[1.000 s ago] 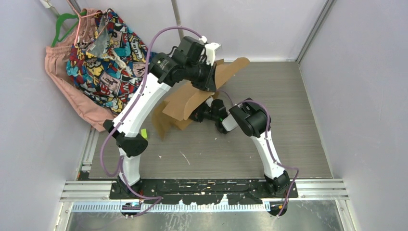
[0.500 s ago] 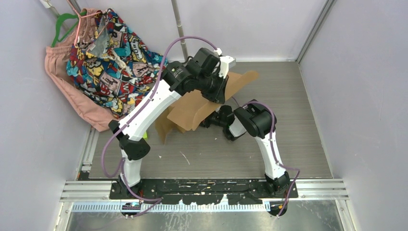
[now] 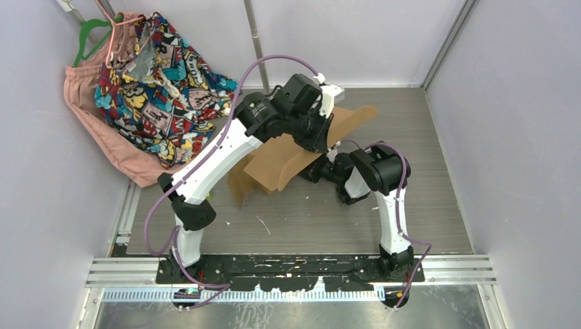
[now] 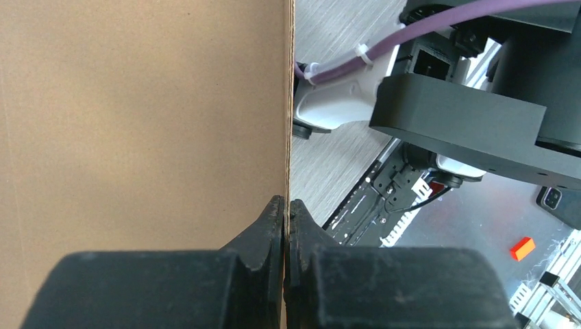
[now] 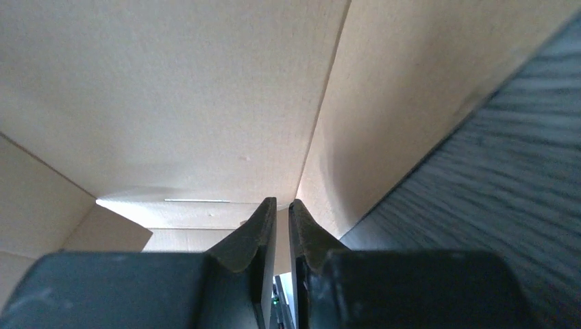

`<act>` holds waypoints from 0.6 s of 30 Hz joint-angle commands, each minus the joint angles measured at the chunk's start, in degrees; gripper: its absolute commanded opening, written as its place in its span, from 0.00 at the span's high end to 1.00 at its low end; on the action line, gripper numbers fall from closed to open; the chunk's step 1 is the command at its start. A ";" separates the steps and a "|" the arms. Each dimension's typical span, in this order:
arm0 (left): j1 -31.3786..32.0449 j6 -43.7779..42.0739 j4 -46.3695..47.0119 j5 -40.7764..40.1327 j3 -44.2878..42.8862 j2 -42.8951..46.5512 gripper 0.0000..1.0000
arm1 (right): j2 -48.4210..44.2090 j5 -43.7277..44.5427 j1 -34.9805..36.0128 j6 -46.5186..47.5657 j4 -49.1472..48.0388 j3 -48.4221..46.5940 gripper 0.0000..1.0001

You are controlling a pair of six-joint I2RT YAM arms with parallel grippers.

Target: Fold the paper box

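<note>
Paper box (image 3: 282, 161), partly folded, tilted over table (image 3: 425, 178); left gripper (image 4: 286, 203) pinches its edge, right gripper (image 5: 282, 204) nearly closed beneath.

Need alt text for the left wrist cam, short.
The left claw is pinched shut on the edge of a brown cardboard sheet that fills the left half of the frame. On the right, the right arm, black and white with a purple cable, is seen over the grey table.
</note>
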State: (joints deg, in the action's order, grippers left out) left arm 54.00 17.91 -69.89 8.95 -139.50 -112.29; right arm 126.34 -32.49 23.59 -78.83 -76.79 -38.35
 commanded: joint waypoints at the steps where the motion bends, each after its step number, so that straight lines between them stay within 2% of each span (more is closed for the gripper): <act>1: 1.59 1.33 1.48 0.26 -1.00 0.10 0.96 | 0.15 0.48 -0.39 2.04 -0.07 0.16 0.83; 7: 1.97 0.60 1.05 -0.64 -1.56 -0.05 0.96 | 2.84 2.87 0.18 1.53 3.43 -6.05 0.85; 18: 0.32 -2.46 1.84 -3.23 0.98 1.70 0.97 | 5.13 8.39 4.33 4.05 17.32 -23.33 0.86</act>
State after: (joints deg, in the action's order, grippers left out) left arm 55.24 16.91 -70.04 5.26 -139.35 -112.42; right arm 130.85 -26.41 27.05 -76.64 -62.59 -57.10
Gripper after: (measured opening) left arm 0.038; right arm 0.143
